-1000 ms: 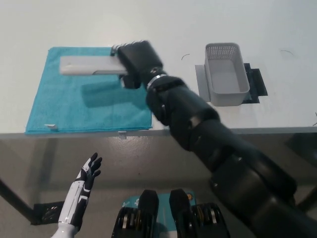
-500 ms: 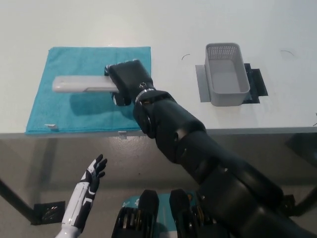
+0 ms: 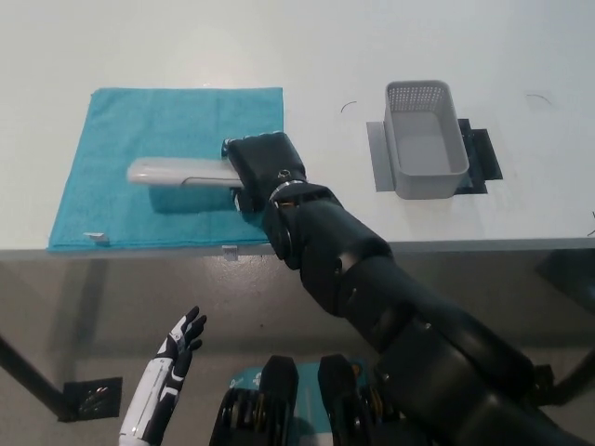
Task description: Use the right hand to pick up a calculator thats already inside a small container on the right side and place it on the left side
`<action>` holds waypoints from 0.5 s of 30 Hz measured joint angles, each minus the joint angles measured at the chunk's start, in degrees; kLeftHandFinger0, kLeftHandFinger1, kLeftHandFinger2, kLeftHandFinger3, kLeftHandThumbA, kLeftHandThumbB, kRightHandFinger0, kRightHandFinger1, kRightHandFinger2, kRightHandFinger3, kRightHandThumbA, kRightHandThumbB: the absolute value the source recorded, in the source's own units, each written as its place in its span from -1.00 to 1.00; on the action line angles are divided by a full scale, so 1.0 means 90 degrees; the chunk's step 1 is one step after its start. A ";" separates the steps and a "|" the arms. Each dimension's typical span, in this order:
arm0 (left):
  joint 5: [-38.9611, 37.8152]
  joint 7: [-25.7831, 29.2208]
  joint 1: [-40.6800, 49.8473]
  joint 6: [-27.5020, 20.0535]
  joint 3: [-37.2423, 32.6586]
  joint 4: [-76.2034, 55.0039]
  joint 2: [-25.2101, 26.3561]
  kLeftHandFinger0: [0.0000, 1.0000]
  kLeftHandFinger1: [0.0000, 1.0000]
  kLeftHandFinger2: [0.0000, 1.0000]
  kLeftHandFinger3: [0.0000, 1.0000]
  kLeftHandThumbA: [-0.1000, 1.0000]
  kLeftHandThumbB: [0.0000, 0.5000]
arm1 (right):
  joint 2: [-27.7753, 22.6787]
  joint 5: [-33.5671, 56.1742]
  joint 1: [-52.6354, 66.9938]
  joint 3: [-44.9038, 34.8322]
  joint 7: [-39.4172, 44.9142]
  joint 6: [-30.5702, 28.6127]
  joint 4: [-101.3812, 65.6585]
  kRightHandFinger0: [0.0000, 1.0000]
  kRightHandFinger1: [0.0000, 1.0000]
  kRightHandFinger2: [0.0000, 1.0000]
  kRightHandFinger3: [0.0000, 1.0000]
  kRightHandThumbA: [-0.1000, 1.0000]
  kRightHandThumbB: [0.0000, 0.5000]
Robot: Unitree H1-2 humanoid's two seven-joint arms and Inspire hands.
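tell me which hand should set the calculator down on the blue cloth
The right hand. It already holds the calculator low over the blue cloth, away from the empty container. The left hand hangs open below the table edge, nowhere near it.

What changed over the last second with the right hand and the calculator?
The right hand, still shut on the calculator, swung it left and toward the table's near edge over the teal cloth, then back right a little, lower over the cloth. The left hand stayed below the table edge. The container stayed empty and in place.
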 measured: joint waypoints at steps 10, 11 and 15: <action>0.0002 -0.0030 -0.0001 0.0027 -0.0002 -0.0020 0.0013 1.00 1.00 1.00 1.00 1.00 -1.00 | -0.0040 0.0391 -0.0243 -0.0267 0.0645 0.0417 -0.0003 1.00 1.00 1.00 1.00 0.55 1.00; 0.0002 -0.0030 -0.0002 0.0031 -0.0002 -0.0021 0.0012 1.00 1.00 1.00 1.00 1.00 -1.00 | -0.0045 0.0429 -0.0263 -0.0306 0.0680 0.0431 -0.0004 1.00 1.00 1.00 1.00 0.57 1.00; 0.0001 -0.0031 -0.0003 0.0056 -0.0009 -0.0021 0.0012 1.00 1.00 1.00 1.00 1.00 -1.00 | -0.0090 0.0722 -0.0397 -0.0686 0.0936 0.0457 -0.0013 1.00 1.00 1.00 1.00 0.64 1.00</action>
